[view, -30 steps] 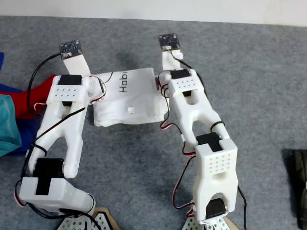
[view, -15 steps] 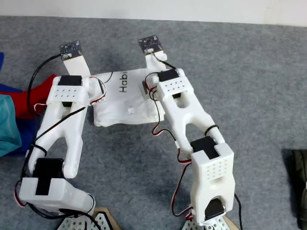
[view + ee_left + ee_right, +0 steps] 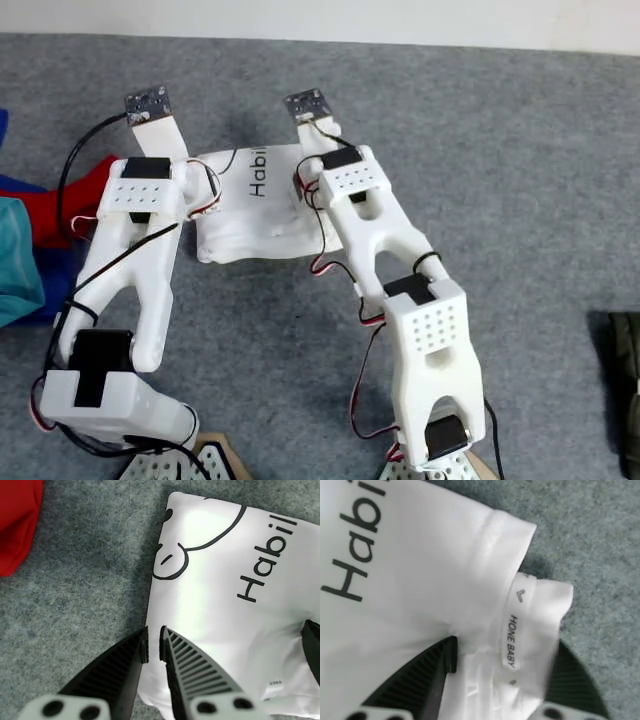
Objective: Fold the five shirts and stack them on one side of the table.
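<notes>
While both arms stretch forward over the folded white fabric shirt with black lettering (image 3: 255, 215), I see a crumpled red cloth (image 3: 85, 195) just beside the left one. My left gripper (image 3: 153, 642) hovers nearly shut at the shirt's edge (barely a gap). My right gripper (image 3: 505, 647) straddles the collar, jaws apart.

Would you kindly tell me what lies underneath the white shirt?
The white shirt lies on the grey table, which shows around its edges. Whether anything else sits beneath it is hidden by the fabric itself.
</notes>
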